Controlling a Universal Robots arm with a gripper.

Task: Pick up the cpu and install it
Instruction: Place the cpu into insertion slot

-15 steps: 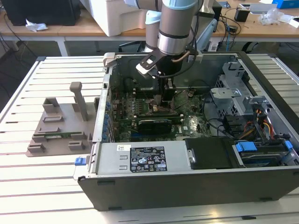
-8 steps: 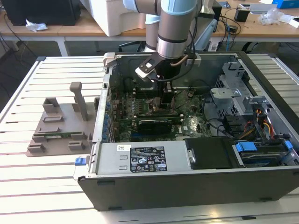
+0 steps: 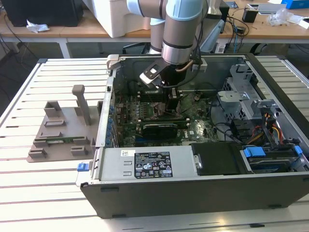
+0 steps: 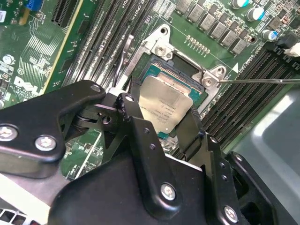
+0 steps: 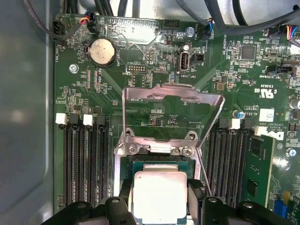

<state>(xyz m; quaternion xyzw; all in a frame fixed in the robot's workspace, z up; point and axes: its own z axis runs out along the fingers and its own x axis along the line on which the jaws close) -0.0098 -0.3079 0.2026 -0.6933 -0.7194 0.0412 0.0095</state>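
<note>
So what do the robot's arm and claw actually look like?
The arm is a silvery-grey cylinder with pale blue caps and a thin cable at its wrist. The claw is matte black: chunky linked plates joined by silver screws.

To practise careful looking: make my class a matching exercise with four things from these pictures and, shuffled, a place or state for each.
1 cpu
2 socket lid
3 coin battery
4 grey holder block

A on the slatted table outside the case
B swung open
C in the socket, between the gripper's open fingers
D round, silver, on the green board

Pairs: 1-C, 2-B, 3-D, 4-A
</note>
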